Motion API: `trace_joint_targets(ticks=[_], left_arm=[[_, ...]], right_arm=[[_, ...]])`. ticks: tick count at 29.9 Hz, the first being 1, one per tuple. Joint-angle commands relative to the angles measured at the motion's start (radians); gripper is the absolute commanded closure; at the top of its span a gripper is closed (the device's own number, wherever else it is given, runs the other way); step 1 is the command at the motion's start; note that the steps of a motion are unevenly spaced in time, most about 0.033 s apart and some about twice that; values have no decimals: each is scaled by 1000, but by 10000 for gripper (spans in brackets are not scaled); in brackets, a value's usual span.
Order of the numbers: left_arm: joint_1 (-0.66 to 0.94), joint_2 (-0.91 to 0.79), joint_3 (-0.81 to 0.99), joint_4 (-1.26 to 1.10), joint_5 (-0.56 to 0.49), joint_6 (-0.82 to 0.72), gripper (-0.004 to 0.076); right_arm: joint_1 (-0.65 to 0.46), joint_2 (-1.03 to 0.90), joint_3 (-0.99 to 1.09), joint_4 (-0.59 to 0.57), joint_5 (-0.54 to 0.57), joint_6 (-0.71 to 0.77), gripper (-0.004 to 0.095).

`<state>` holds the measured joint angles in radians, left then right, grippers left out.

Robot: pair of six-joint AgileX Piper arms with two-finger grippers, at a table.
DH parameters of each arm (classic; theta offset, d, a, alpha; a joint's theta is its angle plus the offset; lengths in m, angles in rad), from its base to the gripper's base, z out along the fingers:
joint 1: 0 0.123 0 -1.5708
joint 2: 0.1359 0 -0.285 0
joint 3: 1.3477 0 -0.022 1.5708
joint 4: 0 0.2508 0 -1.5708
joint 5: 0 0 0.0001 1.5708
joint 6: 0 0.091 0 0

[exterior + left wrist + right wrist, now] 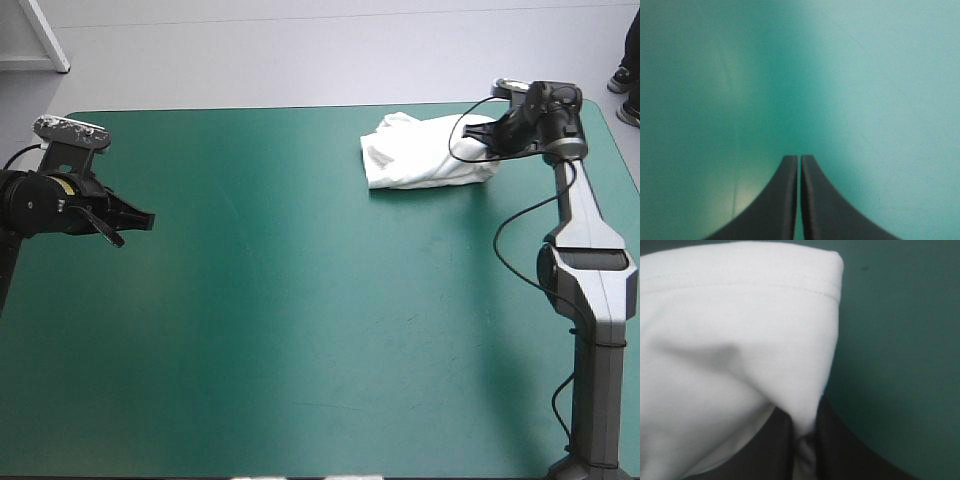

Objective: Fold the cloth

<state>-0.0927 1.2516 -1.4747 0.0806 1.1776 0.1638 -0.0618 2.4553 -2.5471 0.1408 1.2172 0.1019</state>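
Fabric bunched near the table's far right corner is the T-shirt (425, 150), a white heap whose hemmed edge the right gripper (492, 138) pinches between its black fingers (855, 455) (likely to lift or drag it out for spreading). The left gripper (140, 220), pressed together and empty, hovers by the left edge, probably waiting its turn. The teal-green cover (300, 330) lies smooth around them; pale floor (300, 50) shows beyond the far edge.

Grey links with black joints form the right arm (592, 285) at three o'clock; the left end effector (147, 221) is black.
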Motion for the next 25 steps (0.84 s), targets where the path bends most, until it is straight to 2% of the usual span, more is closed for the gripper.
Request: trace_joint_targets(ticks=[1, 5, 7, 8, 9, 12, 14, 17, 20, 23, 25], left_arm=[[-3, -30, -31, -10, -46, -3, 705], [-3, -30, -31, -10, -48, -3, 705], [-3, -30, -31, -10, -58, -3, 705], [-3, -30, -31, -10, -63, -3, 705], [-3, -30, -31, -10, -67, -3, 705], [-3, -30, -31, -18, -70, -3, 705], [-3, -30, -31, -21, -70, -3, 705], [-3, -30, -31, -21, -77, -3, 705], [-3, -30, -31, -21, -98, -3, 705], [-3, -30, -31, -21, -135, -3, 705], [-3, -30, -31, -21, -163, -3, 705]], right_arm=[[-69, -94, -33, 58, -35, -3, 925], [-116, -94, -25, 68, -35, -11, 913], [-126, -94, -18, 84, -35, -13, 833], [-127, -94, -9, 90, -35, -18, 747], [-127, -94, -1, 92, -35, -23, 607], [-125, -94, 18, 96, -35, -24, 275], [-123, -94, 18, 104, -35, -20, 189], [-123, -112, 18, 122, -35, -11, 239], [-123, -150, 18, 137, -35, -11, 346], [-118, -204, 18, 168, -35, -11, 537], [-108, -249, 18, 183, -35, -34, 725]])
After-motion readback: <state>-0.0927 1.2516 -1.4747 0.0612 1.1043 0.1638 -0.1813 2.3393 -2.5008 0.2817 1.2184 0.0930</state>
